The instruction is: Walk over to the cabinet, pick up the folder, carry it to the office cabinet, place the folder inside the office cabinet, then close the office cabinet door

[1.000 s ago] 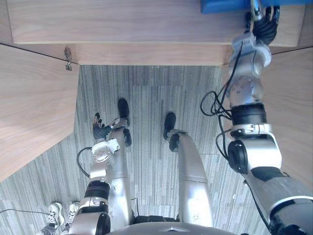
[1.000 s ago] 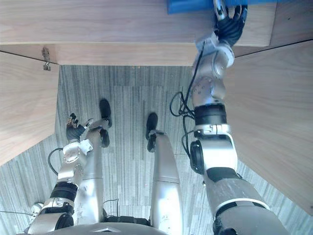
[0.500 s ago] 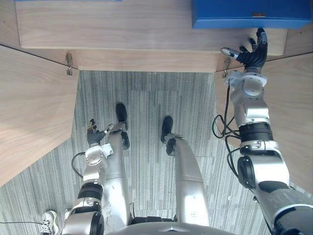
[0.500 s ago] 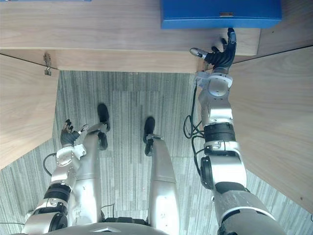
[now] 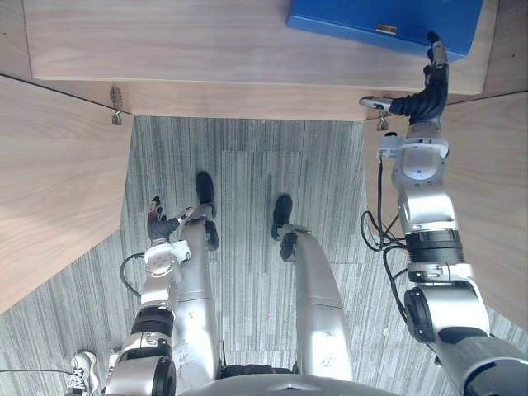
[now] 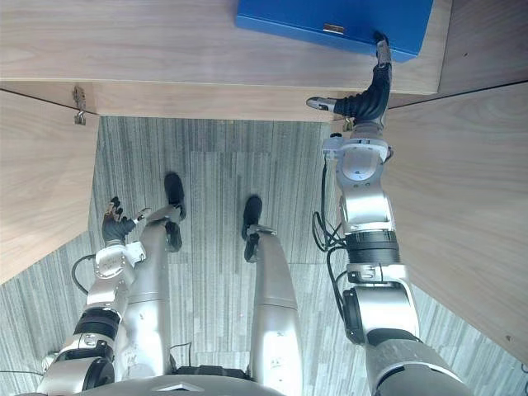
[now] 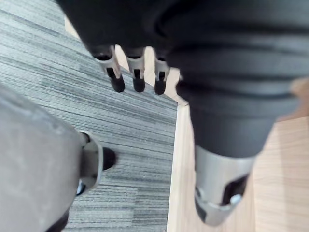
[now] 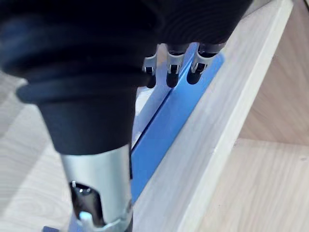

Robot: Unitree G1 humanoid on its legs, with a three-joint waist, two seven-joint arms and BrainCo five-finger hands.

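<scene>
Blue folder (image 5: pixel 384 25) is being seen lying flat on the cabinet shelf (image 5: pixel 206 41), toward the shelf's right end and slightly skewed to its front edge. Right hand (image 5: pixel 419 101) is being held up at the shelf's front edge, fingers straight, nothing gripped. Its fingertips (image 5: pixel 436 51) are being shown at the folder's near right corner; contact can't be confirmed. Left hand (image 5: pixel 162 224) is being hung well below the shelf, fingers relaxed, empty.

**Wood, plastic, carpet, metal**

Matt, pale wood grain on the office cabinet shelf (image 5: pixel 206 41) and door (image 5: pixel 49 181). Smooth blue on the folder (image 5: pixel 384 21), plastic-looking with a faint sheen. Rough, grey, striped carpet (image 5: pixel 247 165). Bright metal hinge (image 5: pixel 115 103). Dark ribbed, rubbery cover on the right hand (image 5: pixel 421 95).
</scene>
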